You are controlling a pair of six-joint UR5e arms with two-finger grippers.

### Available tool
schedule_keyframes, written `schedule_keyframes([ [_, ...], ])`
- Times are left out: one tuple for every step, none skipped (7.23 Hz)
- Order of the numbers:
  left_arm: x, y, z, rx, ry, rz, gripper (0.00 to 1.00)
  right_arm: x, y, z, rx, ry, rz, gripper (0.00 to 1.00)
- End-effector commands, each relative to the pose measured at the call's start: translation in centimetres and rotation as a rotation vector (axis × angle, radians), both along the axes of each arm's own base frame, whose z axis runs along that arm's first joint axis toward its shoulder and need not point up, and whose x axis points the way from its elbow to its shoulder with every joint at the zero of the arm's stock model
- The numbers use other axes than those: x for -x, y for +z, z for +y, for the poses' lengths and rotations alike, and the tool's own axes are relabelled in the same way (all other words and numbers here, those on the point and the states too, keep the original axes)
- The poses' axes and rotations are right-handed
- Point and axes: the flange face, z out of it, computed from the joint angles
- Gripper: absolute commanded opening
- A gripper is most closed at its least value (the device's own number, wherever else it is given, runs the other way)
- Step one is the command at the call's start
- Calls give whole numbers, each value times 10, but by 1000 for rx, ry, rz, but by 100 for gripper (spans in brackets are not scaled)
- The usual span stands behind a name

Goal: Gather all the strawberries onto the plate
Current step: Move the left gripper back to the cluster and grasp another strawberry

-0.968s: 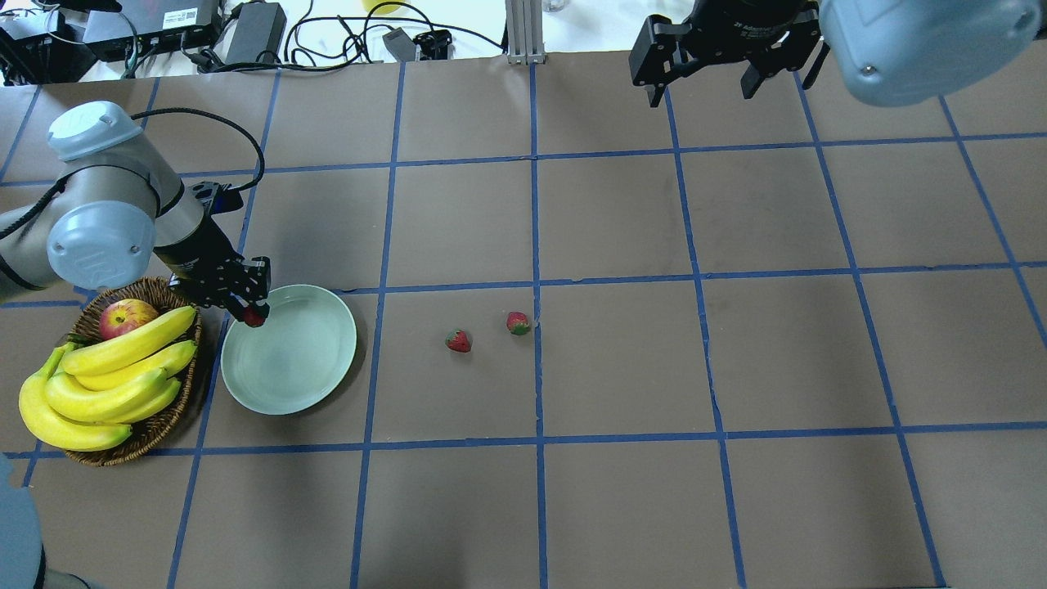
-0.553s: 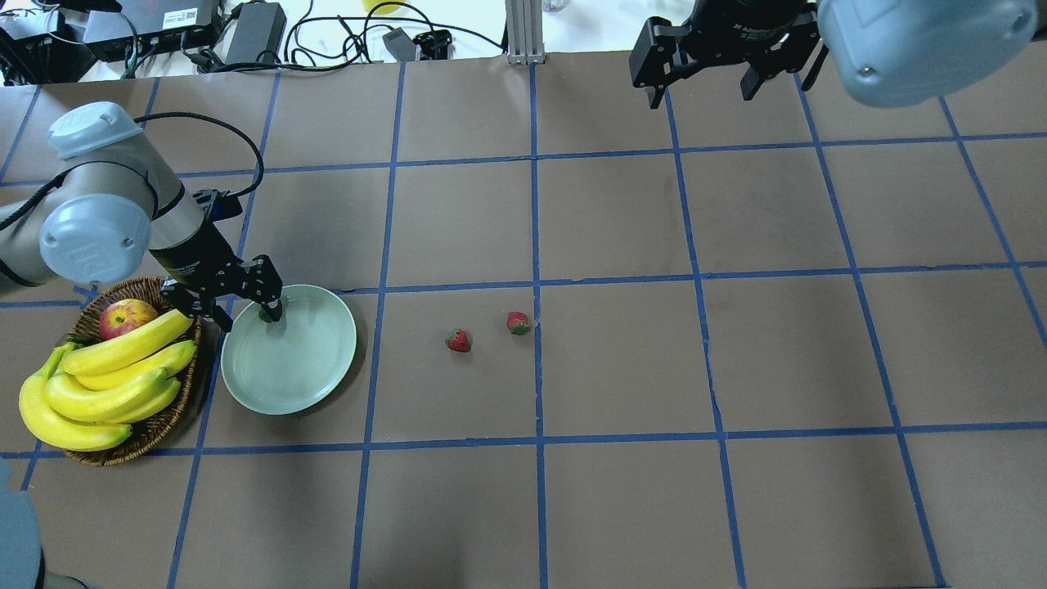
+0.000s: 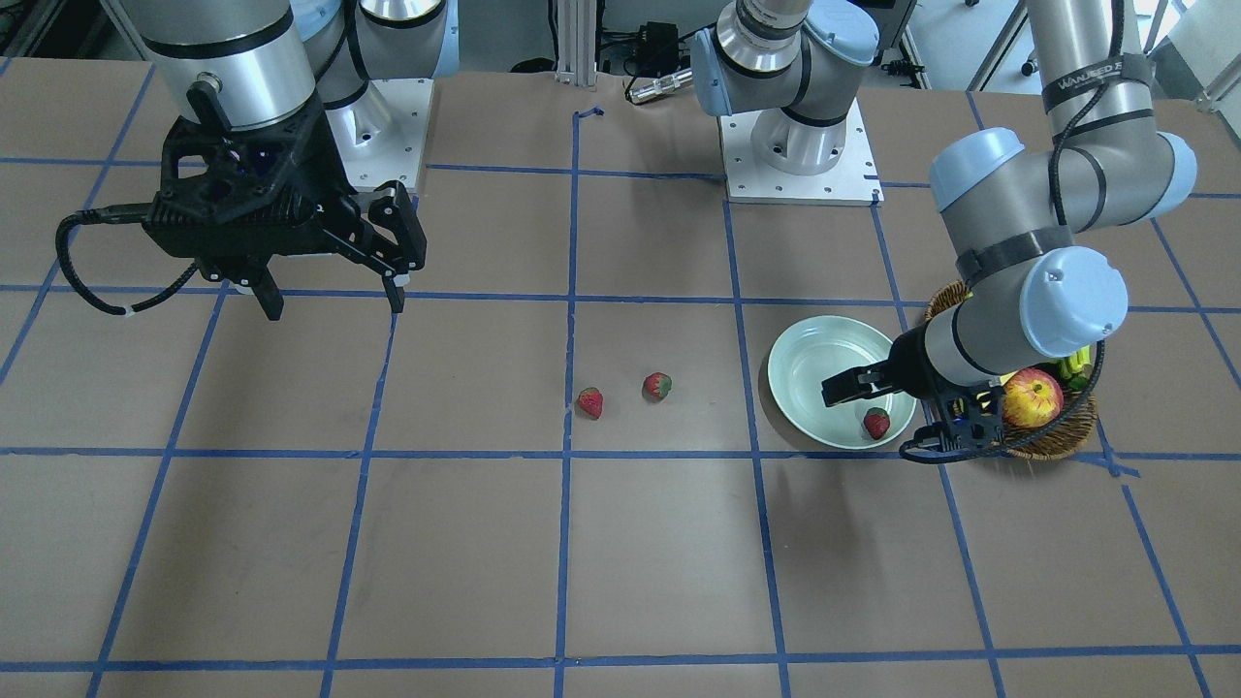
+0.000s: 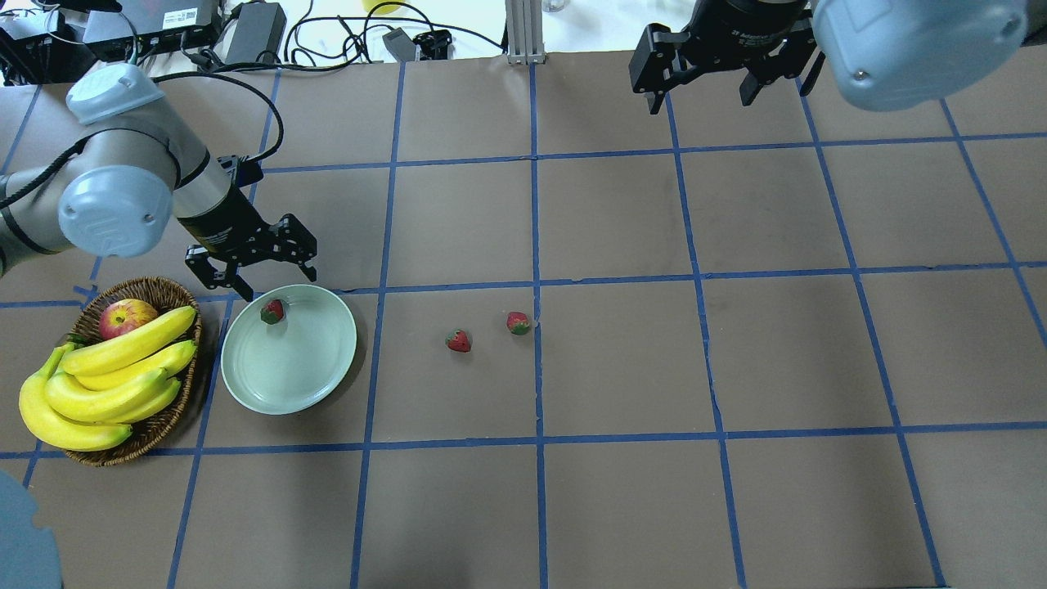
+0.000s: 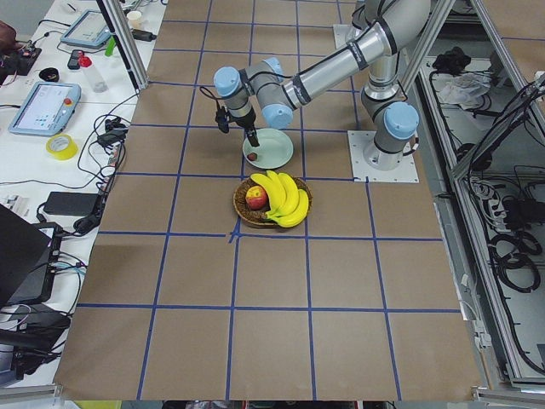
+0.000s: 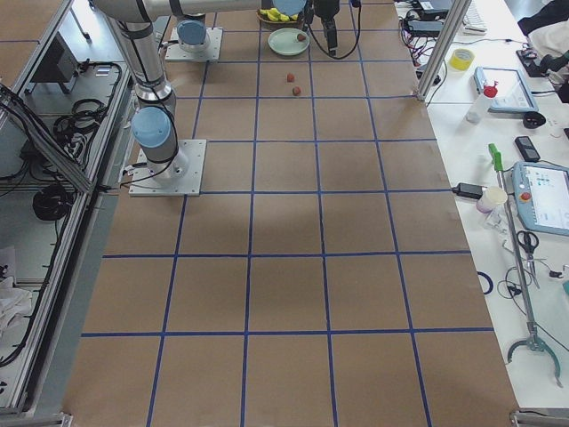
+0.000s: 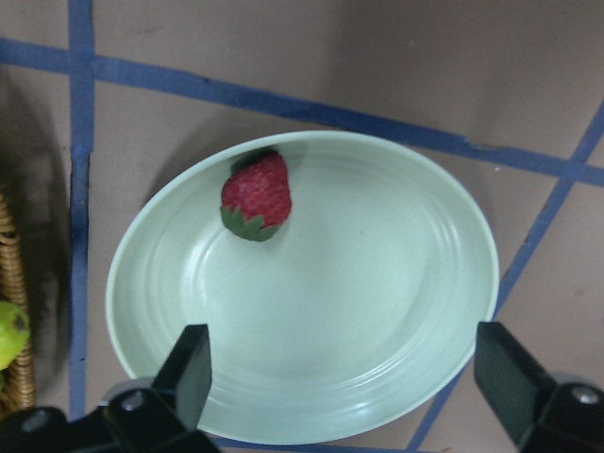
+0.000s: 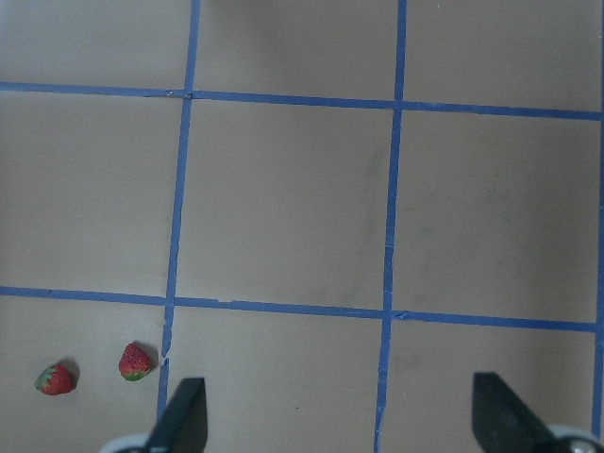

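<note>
One strawberry (image 4: pixel 272 311) lies in the pale mint-green plate (image 4: pixel 294 376), near its far-left rim; it also shows in the left wrist view (image 7: pixel 256 195) and the front view (image 3: pixel 876 423). My left gripper (image 4: pixel 278 285) is open and empty, above the plate's far rim, clear of that strawberry. Two more strawberries (image 4: pixel 459 341) (image 4: pixel 518 322) lie on the table to the right of the plate, close together. My right gripper (image 4: pixel 701 100) is open and empty, high over the far right of the table; its wrist view shows both loose strawberries (image 8: pixel 57 378) (image 8: pixel 135 361).
A brown wicker basket (image 4: pixel 155 286) with bananas (image 4: pixel 106 376) and a red-yellow apple (image 4: pixel 127 317) stands right beside the plate's left side. Cables and boxes (image 4: pixel 253 33) lie beyond the table's far edge.
My left gripper was shut on a strawberry over the plate. It has opened, the strawberry now lies in the plate, and the gripper has drawn back and up.
</note>
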Motion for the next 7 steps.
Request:
schedule_keyframes([
  [73,-1,6,-7,32,26,100,0,2,-1,15,0,-3,100],
  [102,0,11,-8,60,38,100,-1,-1,-2,13,2,-4,100],
  [133,-7,16,14,81,25,100,-1,-1,-3,12,0,-4,100],
  [158,-24,26,27,166,39,100,0,-5,-4,3,-1,1,100],
  [164,-49,46,-13,226,37,100,-1,-4,-3,-3,1,2,100],
  [164,-60,52,14,247,40,100,0,-10,-3,-18,-1,7,100],
  [165,-67,52,-4,284,32,100,0,-15,0,-45,3,11,100],
])
